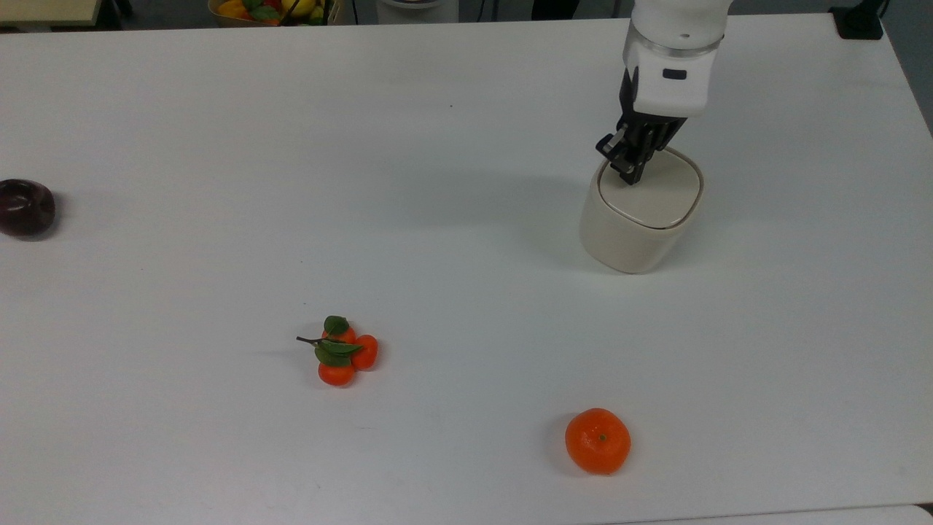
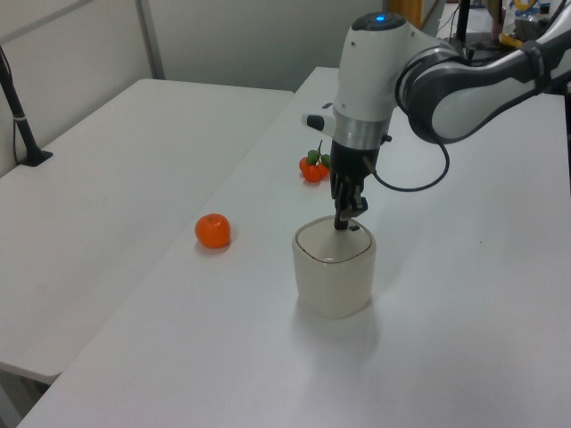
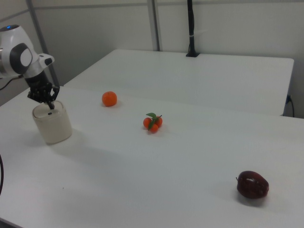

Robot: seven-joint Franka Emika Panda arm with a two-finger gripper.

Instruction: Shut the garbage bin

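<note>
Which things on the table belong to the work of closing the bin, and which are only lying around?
Belong to the job:
garbage bin, its lid down flat
claw, at the lid's edge

Just lying about:
orange
cluster of small oranges with leaves
dark red fruit

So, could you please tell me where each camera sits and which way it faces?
Top view: high above, looking down on the white table; wrist and gripper show.
Left view: beside the table, facing the cream-beige plastic garbage bin; arm shows.
Right view: the opposite side; arm at the right view's left.
All share bin and round orange.
</note>
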